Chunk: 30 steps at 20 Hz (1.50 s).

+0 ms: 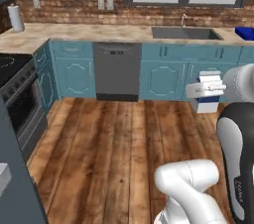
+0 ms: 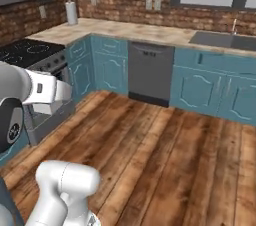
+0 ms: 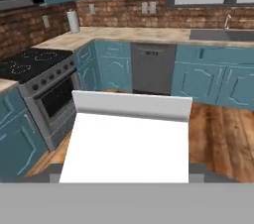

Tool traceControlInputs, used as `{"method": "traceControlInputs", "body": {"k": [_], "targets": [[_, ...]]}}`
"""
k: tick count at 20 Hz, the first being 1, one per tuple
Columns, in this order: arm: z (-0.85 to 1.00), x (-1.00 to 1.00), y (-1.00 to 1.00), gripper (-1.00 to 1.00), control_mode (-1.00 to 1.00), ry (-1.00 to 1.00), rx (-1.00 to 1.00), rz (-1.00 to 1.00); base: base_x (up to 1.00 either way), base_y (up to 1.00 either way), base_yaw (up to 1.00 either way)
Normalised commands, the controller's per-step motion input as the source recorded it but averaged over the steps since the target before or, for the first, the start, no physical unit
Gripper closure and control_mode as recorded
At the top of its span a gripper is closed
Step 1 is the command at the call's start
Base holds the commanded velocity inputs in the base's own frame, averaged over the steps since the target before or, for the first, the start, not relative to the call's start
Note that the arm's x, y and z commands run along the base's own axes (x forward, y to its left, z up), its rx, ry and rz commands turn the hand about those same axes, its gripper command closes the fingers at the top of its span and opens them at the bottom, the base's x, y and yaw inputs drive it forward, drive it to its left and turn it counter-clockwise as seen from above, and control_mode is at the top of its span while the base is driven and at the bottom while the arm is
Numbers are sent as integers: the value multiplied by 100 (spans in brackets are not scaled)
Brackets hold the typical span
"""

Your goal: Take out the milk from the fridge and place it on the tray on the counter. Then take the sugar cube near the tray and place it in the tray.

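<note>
The claw [image 1: 208,100] pinches the milk [image 1: 207,106], carried above the floor at three o'clock in the left base view. Farther off at two o'clock, the tray [image 1: 245,32] waits on the counter [image 1: 89,32]. Placing milk and sugar remains.

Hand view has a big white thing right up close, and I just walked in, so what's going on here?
That white thing is the milk, a small carton with blue markings, held in the gripper, jaws shut on it. The arm carries it above the wooden floor. The tray sits on the counter right of the sink, with the carton not yet on it.
</note>
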Motion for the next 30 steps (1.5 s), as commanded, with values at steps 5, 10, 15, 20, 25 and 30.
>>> {"method": "traceControlInputs", "body": {"k": [5, 10, 15, 20, 25, 30], "targets": [[0, 0, 0, 100, 100, 0, 0, 0, -1, -37, -85], [0, 0, 0, 100, 100, 0, 0, 0, 1, -23, -59], [0, 0, 0, 100, 100, 0, 0, 0, 93, -51, 2], [0, 0, 0, 100, 100, 0, 0, 0, 100, -76, 17], [0, 0, 0, 100, 100, 0, 0, 0, 100, -84, 20], [0, 0, 0, 100, 100, 0, 0, 0, 100, -25, 16]]}}
